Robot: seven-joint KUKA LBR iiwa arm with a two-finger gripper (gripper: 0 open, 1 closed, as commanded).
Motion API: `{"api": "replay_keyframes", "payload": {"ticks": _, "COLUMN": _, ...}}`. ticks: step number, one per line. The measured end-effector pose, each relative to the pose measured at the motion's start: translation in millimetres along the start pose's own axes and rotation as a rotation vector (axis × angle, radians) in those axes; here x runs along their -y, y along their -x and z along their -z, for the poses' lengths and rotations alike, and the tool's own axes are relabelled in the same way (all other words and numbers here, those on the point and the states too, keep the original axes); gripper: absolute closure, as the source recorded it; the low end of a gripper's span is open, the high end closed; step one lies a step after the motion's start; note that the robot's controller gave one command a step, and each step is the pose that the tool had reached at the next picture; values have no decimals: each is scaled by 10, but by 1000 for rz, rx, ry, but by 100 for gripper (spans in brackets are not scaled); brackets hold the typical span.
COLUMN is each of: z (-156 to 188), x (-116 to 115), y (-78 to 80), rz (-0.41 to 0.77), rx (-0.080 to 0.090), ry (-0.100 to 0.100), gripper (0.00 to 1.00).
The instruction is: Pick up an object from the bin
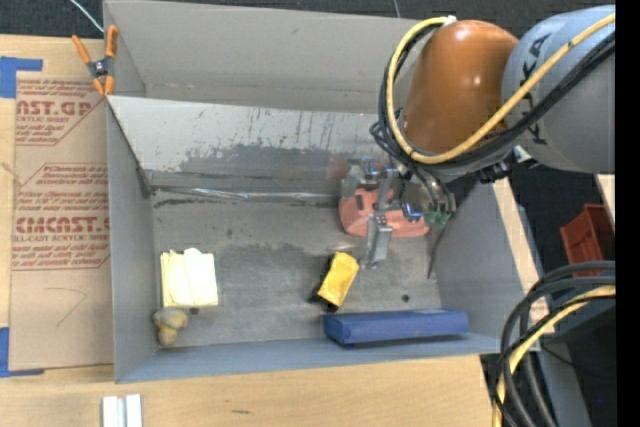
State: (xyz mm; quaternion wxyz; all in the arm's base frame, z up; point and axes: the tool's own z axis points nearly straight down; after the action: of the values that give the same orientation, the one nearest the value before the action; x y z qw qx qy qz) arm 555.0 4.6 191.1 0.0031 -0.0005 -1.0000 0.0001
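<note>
My gripper (379, 237) hangs low at the right of the bin's middle, under the orange wrist cover. It is directly over a flat salmon-pink round thing (356, 213), and part of that thing is hidden by it. Just below and left of the gripper lies a small yellow piece with a dark end (338, 278), tilted on the bin floor. A long dark-blue bar (396, 326) rests along the front wall, below the gripper.
A pale yellow ribbed block (189, 278) lies near the front left, with a small beige lump (170, 325) in the corner beside it. The arm and its looped cables cover the bin's right side.
</note>
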Motion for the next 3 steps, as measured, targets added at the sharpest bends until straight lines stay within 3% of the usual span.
{"api": "replay_keyframes", "payload": {"ticks": 1, "z": 46, "x": 0, "y": 17, "rz": 0, "rx": 8, "ry": 0, "gripper": 0}}
{"api": "replay_keyframes", "payload": {"ticks": 2, "z": -339, "x": 95, "y": -23, "rz": 87, "rx": 10, "ry": 0, "gripper": 0}}
{"api": "replay_keyframes", "payload": {"ticks": 3, "z": -939, "x": 308, "y": 70, "rz": 285, "rx": 6, "ry": 0, "gripper": 0}}
